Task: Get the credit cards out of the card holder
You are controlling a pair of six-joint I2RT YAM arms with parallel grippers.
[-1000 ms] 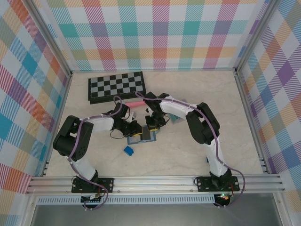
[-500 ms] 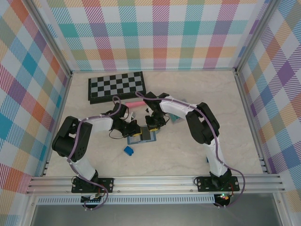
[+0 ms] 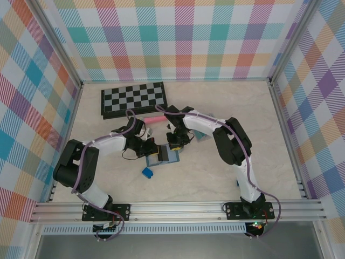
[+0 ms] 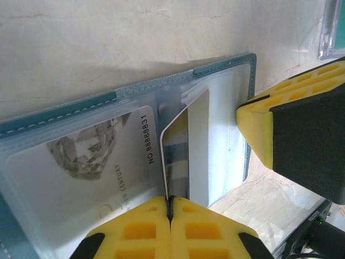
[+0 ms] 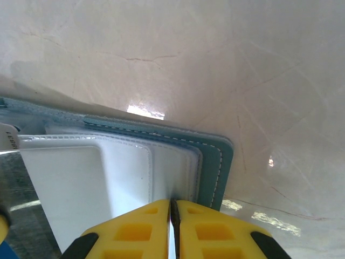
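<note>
My left gripper [image 4: 170, 208] pinches a card [image 4: 188, 151] that sits half out of its slot. The card holder [image 3: 167, 157] lies open mid-table between the arms. My right gripper [image 5: 173, 213] clamps its edge. Next, I reckon: slide the card straight out, holder pinned.

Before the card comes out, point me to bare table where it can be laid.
Widest bare table: between the right arm and the right wall. Also free: the far right corner, and the near strip between the blue block and the front rail. Crowded: the centre, where left claw and right claw meet at the holder.
</note>
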